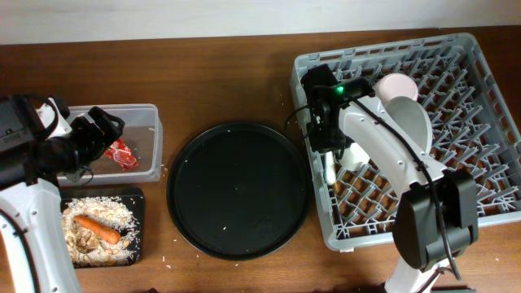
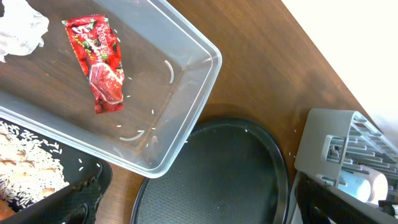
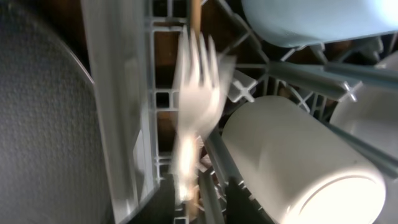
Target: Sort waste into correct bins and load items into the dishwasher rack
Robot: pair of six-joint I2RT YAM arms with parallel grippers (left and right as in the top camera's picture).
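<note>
In clear tub (image 2: 186, 118), red wrapper (image 2: 98, 62), print illegible, tissue (image 2: 22, 28)

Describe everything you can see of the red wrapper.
The red wrapper is a small, crinkled, glossy sachet with white lettering, foil or plastic by its look. It lies flat and slanted on the floor of the clear tub, apart from the white tissue in the tub's corner. Nothing grips it.

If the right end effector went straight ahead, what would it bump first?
Probably the white fork, right ahead in the dishwasher rack beside the white cup; blur hides whether it's already touching.
</note>
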